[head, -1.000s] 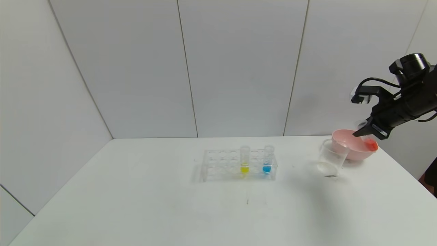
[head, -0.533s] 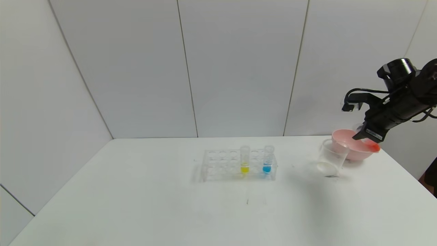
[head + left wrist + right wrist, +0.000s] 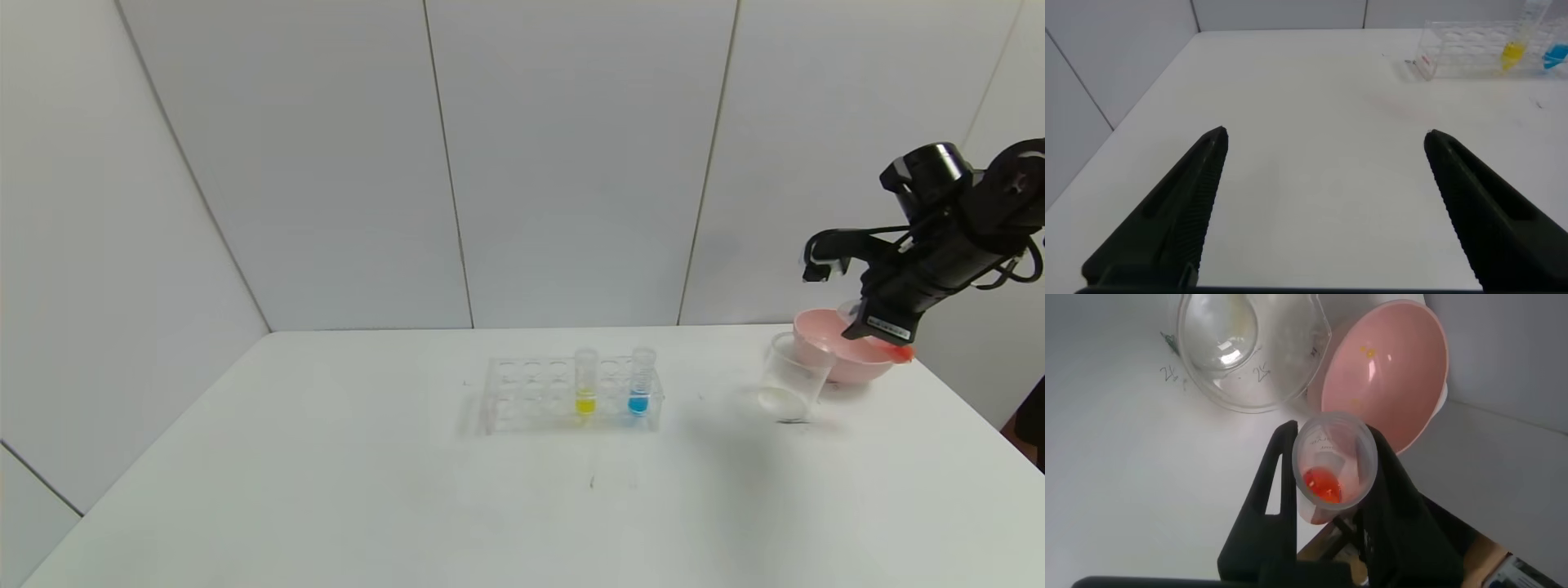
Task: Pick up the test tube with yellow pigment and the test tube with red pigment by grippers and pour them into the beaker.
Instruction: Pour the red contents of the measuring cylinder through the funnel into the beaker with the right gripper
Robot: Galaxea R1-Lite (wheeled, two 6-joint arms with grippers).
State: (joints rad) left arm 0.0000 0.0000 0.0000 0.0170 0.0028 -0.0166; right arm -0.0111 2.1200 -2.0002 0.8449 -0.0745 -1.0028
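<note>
Your right gripper [image 3: 880,327] hangs raised at the far right of the desk [image 3: 408,490], over the near-right rim of the pink bowl [image 3: 841,359]; arm reaches in from the right edge, wrist angled down and leftward; fingers [image 3: 1270,490] clamped on the test tube with red pigment [image 3: 1333,461]; tube tilted, red bottom end poking out low on the right, open mouth toward the wrist camera; red liquid pooled at its bottom. The beaker [image 3: 790,377] stands just left of and touching the bowl, apart from the gripper. The test tube with yellow pigment [image 3: 585,381] stands upright in the clear rack [image 3: 522,396] mid-desk, blue tube [image 3: 642,381] beside it. Your left gripper [image 3: 1323,204] hovers over bare desk, rack beyond it; fingers wide apart, holding nothing.
</note>
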